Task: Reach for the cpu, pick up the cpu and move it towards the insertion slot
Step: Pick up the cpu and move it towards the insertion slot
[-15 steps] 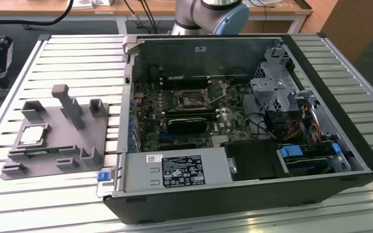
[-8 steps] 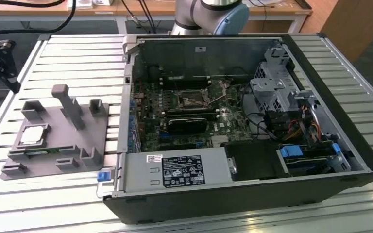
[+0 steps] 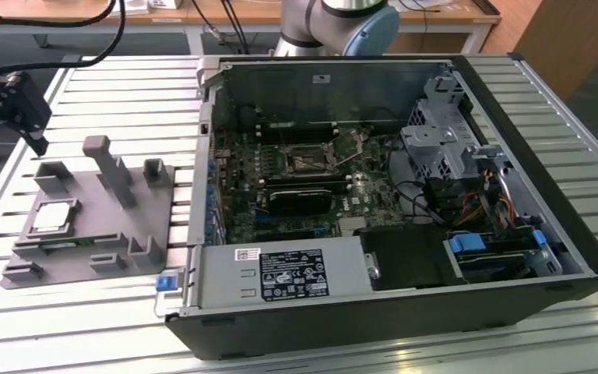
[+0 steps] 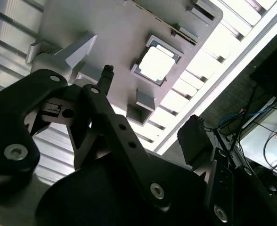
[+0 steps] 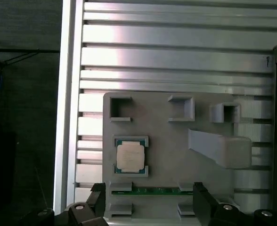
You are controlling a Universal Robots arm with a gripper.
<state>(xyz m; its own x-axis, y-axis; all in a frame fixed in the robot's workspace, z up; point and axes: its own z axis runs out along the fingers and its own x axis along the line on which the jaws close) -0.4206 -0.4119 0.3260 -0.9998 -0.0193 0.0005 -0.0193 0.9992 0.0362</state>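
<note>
Silvery-white metal tops the small flat square cpu, which lies face-up in its recess on the grey plastic holder. In the exterior view it is at about 9 o'clock from the open black computer case. The black gripper hangs over the holder, toward 11 o'clock of the chip, with its jaws spread wide and nothing between them. I'd judge the reach part-made. The grasp, lift and carry to the silver-framed square insertion slot are not yet done. Being square, the chip has no real long axis, and its edges run parallel to the holder's.
</note>
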